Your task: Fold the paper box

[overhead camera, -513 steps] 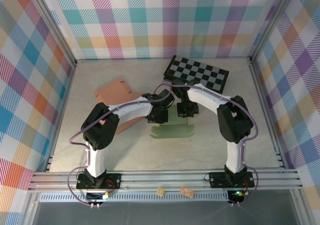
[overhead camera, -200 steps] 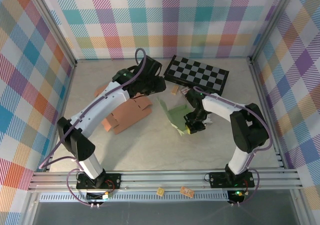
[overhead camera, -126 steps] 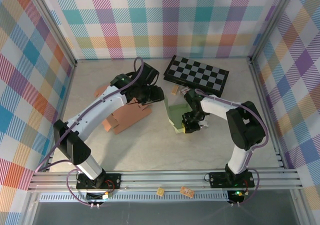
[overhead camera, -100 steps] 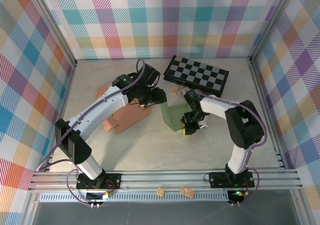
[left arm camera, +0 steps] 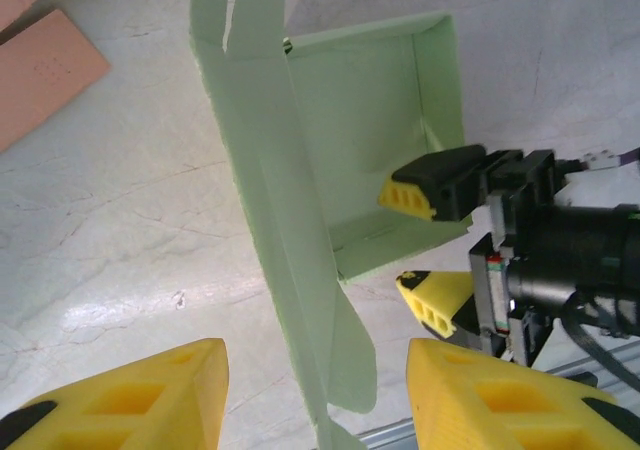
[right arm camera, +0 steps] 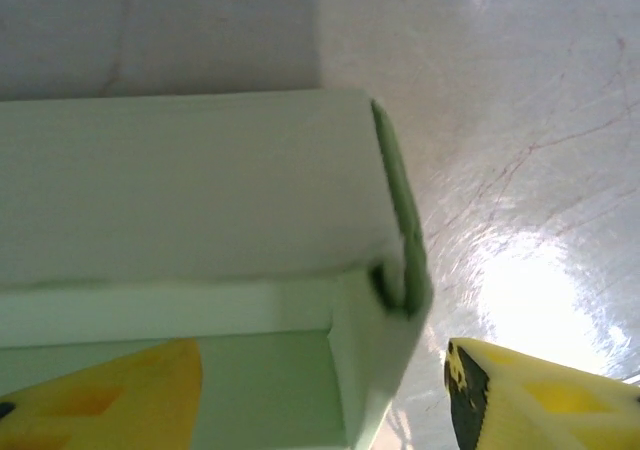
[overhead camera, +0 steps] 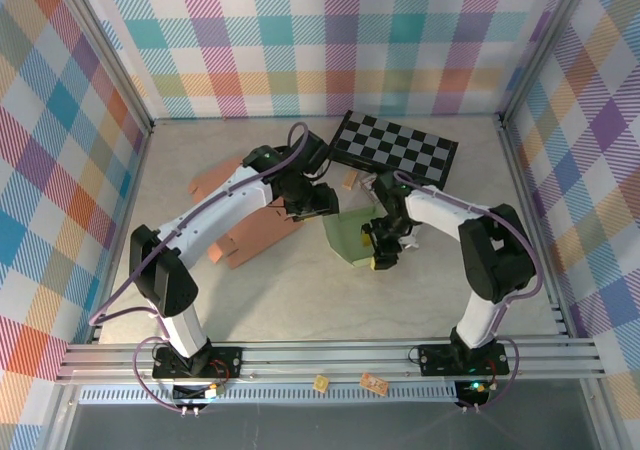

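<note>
We see the green paper box [overhead camera: 348, 238] sitting near the middle of the counter [overhead camera: 280, 290], with its open side facing up. Its long side runs from the back of the counter toward the front, slanting a little to the right. One tall flap [left arm camera: 270, 200] stands up along the left side.

The left gripper [overhead camera: 318, 202] hangs over that flap at the back left of the box. Its jaws are spread wide, with the flap below them, and they are not pinching it.

The right gripper [overhead camera: 380, 255] is at the front right corner. One yellow finger [left arm camera: 408, 192] is inside the box and the other is outside. The jaws are apart and let go, with the wall between them.

Brown card pieces [overhead camera: 255, 235] lie just to the left. A checkered board [overhead camera: 395, 148] lies behind.
</note>
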Controlling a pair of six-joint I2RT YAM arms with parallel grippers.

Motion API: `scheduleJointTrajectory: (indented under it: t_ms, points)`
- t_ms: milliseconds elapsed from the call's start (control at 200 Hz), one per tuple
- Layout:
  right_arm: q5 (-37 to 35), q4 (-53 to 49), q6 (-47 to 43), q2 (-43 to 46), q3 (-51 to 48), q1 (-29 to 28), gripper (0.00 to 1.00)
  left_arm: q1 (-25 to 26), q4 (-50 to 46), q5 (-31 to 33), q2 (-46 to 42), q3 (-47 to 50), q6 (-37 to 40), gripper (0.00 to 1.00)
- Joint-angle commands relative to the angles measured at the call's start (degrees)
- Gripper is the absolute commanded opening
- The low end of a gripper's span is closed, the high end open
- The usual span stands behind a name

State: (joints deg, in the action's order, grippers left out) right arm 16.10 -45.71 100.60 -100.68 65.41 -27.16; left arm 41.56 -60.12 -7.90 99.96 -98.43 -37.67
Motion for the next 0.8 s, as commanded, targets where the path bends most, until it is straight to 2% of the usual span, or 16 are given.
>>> scheduleJointTrajectory:
  t_ms: [0,130,245,450,520,615,715,795]
  points:
    - [-3.0,-6.4,-3.3,3.7,3.5,0.6,0.72,0.8,-3.8,0.2,0.3,-1.4,1.1,0.50]
    - [-5.1,-8.8,-7.3,6.1,5.8,1.5,0.76,0.8,-3.1,0.3,1.1,-0.2,0.6,0.49]
    - [-4.9,-8.5,-13.1,6.8,7.3,2.7,0.75,0.9,-1.7,0.5,2.7,-0.8,0.7,0.46]
    - [-6.8,-5.6,-25.3,7.9,8.9,3.8,0.67,1.0,-2.4,2.0,6.5,-3.5,3.0,0.34]
    - [-6.9,-3.7,-28.2,8.5,8.3,4.2,0.61,1.1,-2.4,2.8,6.9,-3.4,3.8,0.30]
    - [-7.0,-0.6,-31.1,10.0,7.1,4.6,0.55,1.2,-2.5,4.2,7.5,-4.6,5.7,0.20]
    - [-7.4,1.0,-35.7,10.7,7.6,4.9,0.54,1.2,-4.5,4.7,8.9,-8.0,8.9,0.10]
    - [-7.8,0.8,-41.3,10.4,9.3,5.3,0.54,1.2,-6.4,4.4,10.0,-11.4,12.7,0.07]
